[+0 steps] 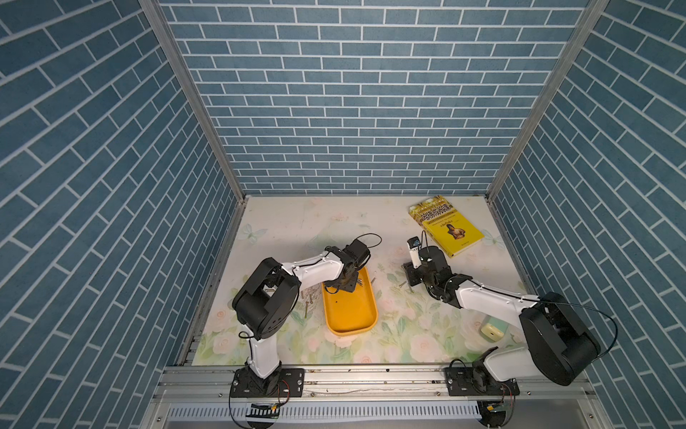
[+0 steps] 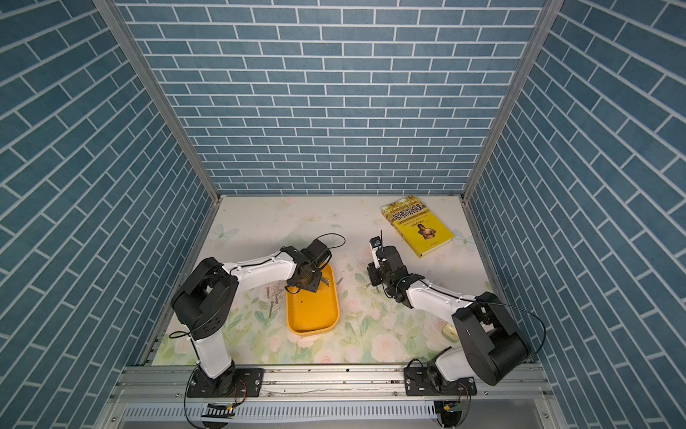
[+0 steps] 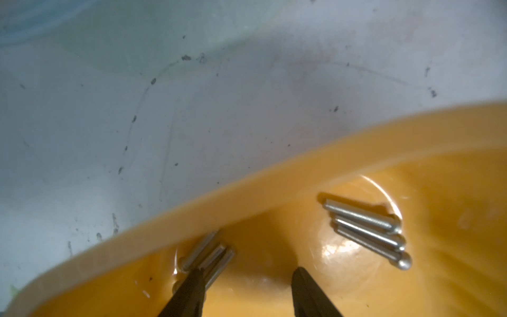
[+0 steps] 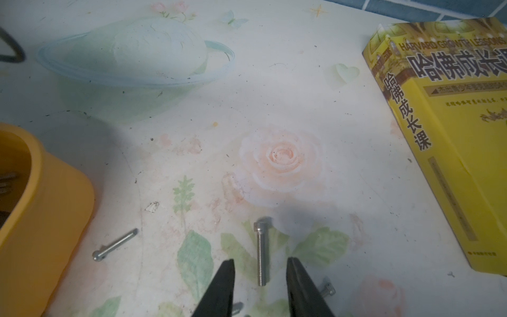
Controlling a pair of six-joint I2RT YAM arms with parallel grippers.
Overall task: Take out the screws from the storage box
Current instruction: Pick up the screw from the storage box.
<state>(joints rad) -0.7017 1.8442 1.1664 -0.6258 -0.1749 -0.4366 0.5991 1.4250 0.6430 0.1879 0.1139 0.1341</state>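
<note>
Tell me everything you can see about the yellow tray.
The yellow tray is a shallow, glossy orange-yellow plastic rectangle with rounded corners and a low rim, lying flat on the floral table. Two small clusters of silvery screws lie at its far end, where the left gripper reaches in, jaws apart.

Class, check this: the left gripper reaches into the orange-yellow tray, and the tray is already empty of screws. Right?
No. The left gripper reaches into the tray, but it is not empty: the left wrist view shows two clusters of screws lying inside.
</note>
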